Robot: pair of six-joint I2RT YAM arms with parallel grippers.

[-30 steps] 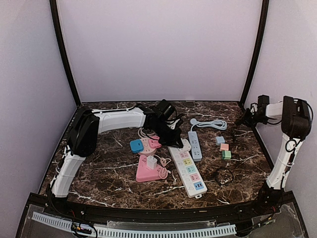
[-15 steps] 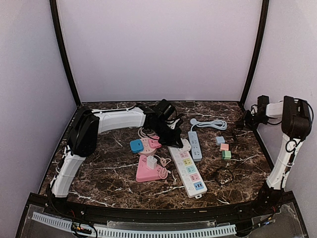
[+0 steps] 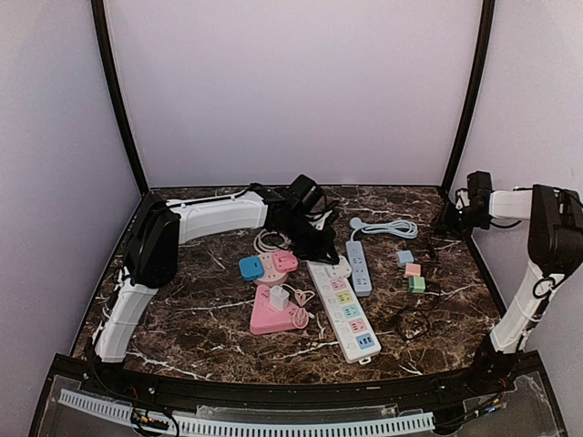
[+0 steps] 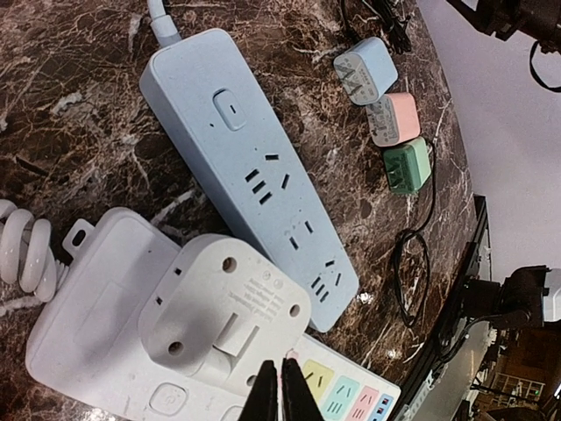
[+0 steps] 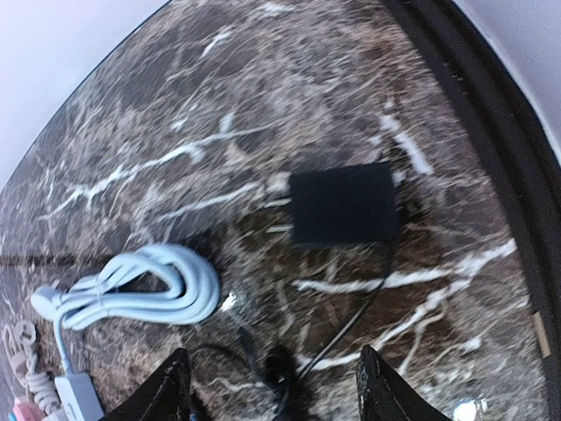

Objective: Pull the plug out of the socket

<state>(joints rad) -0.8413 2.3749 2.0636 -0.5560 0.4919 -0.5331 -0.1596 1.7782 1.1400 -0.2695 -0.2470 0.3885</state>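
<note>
**While the plug sits in its socket: stock on the table**

Where the enclosure walls end, a dark marble table (image 3: 182, 309) carries every item.

1. Left arm (image 3: 219, 217): white, reaching from the near left corner to the table's middle.
2. Right arm (image 3: 519, 300): white, standing at the right edge, with its wrist over the far right corner.
3. White power strip (image 3: 346, 314): long, with coloured socket panels, lying at a slant at centre.
4. Blue power strip (image 4: 254, 167): just beside the white one, with its sockets bare. Its pale cable (image 5: 145, 285) lies coiled beyond it.
5. Pink triangular socket (image 3: 273, 317): left of the white strip, with a white charger (image 3: 279, 299) plugged into it.
6. Plug (image 4: 219, 307): white and rounded, seated in the far end of the white power strip.
7. Left gripper (image 4: 280, 395): fingers pressed almost together with nothing between them, tips at the plug's edge.
8. Right gripper (image 5: 273, 368): fingers spread wide and empty, above a black adapter (image 5: 342, 204) lying flat on the marble.
9. Three cube plugs, in a row right of the blue strip: blue cube (image 4: 365, 70), pink cube (image 4: 392, 118), green cube (image 4: 408, 164).
</note>
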